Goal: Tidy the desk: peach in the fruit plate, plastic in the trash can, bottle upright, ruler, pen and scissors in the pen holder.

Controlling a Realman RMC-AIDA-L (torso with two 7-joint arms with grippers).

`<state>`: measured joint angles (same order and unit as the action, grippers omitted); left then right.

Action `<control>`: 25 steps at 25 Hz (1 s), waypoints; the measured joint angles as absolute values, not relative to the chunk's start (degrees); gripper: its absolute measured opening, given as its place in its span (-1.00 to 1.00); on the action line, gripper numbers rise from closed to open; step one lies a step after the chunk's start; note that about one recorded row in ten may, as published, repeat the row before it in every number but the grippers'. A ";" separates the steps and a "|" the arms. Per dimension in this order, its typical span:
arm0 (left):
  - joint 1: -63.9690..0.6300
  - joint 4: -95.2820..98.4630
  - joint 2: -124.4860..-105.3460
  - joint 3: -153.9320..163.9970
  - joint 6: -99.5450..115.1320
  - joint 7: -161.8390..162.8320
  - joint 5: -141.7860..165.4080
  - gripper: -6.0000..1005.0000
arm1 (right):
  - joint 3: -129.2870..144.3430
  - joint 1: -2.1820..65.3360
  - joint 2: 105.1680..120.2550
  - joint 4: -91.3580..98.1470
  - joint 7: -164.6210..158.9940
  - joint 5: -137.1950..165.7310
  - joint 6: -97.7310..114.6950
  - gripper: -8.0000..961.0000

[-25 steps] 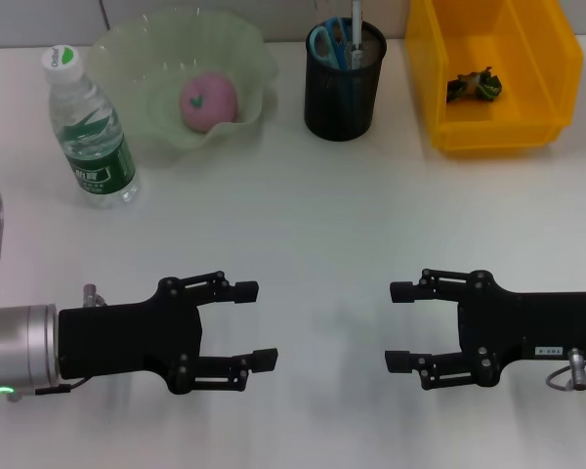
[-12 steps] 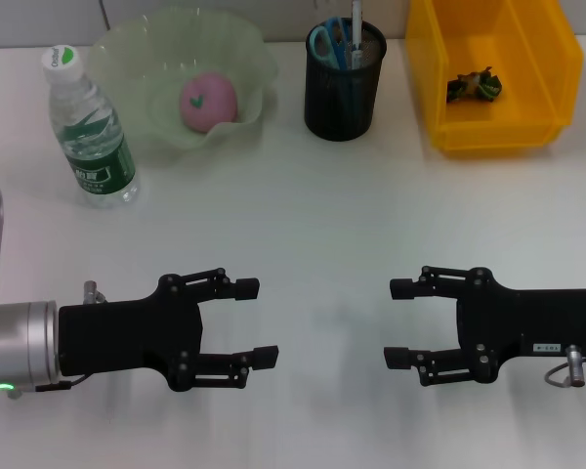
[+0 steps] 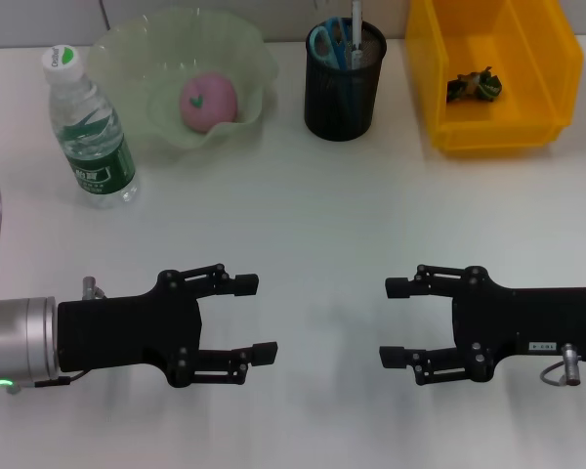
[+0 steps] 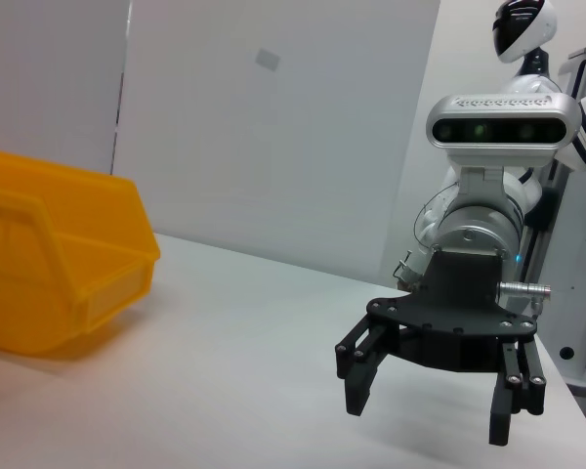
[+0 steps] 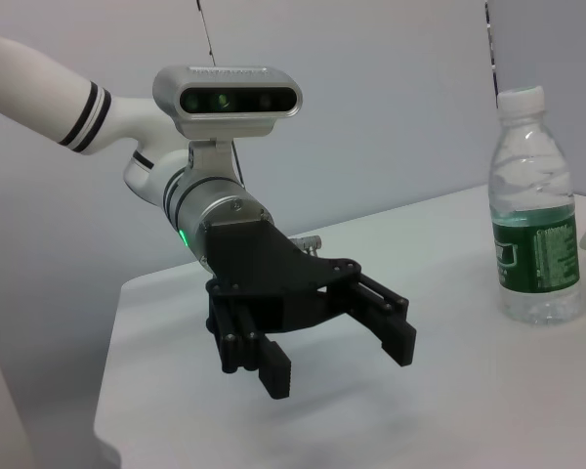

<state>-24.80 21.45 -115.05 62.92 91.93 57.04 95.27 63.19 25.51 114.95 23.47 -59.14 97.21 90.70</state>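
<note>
A clear plastic bottle with a white cap and green label is standing upright at the upper left of the head view. Just right of it, a translucent pale-green plate with a wavy, ruffled rim is cradling a round pink peach. At top centre a black mesh holder, cylindrical, is carrying scissors with blue loop handles and a slim pale pen whose tip is running off the top edge. A ruler is hard to make out among them. At the upper right a glossy yellow bin, boxy with sloped walls, is holding a small dark crumpled plastic scrap; the bin's far rim is cut off by the frame. Everything is resting on a smooth matte white desk.

In the lower half, two black angular grippers are hovering above the bare desk, facing each other. The left gripper is sitting at lower left with its two fingers spread wide and nothing between them; its silver cuff is running off the left edge. The right gripper is sitting at lower right, likewise splayed wide and empty, its body clipped by the right edge.

The left wrist view is showing the right gripper and the bin at its left edge, half cut off. The right wrist view is showing the left gripper and the bottle at the right.
</note>
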 joint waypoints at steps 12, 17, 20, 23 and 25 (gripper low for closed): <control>-24.61 21.45 -115.04 62.89 91.89 56.99 95.27 0.66 | 63.19 25.76 115.06 23.47 -59.14 97.21 90.70 0.71; -24.61 21.45 -115.04 62.84 91.80 56.88 95.27 0.66 | 63.19 25.81 115.05 23.51 -59.15 97.20 90.70 0.71; -24.73 21.45 -115.04 62.84 91.71 56.86 95.27 0.66 | 63.19 25.83 115.05 23.51 -59.14 97.20 90.70 0.71; -24.76 21.45 -115.04 62.84 91.67 56.86 95.27 0.66 | 63.19 25.84 115.04 23.47 -59.15 97.21 90.70 0.71; -24.78 21.45 -115.04 62.84 91.63 56.86 95.27 0.66 | 63.19 25.84 115.04 23.47 -59.15 97.21 90.70 0.71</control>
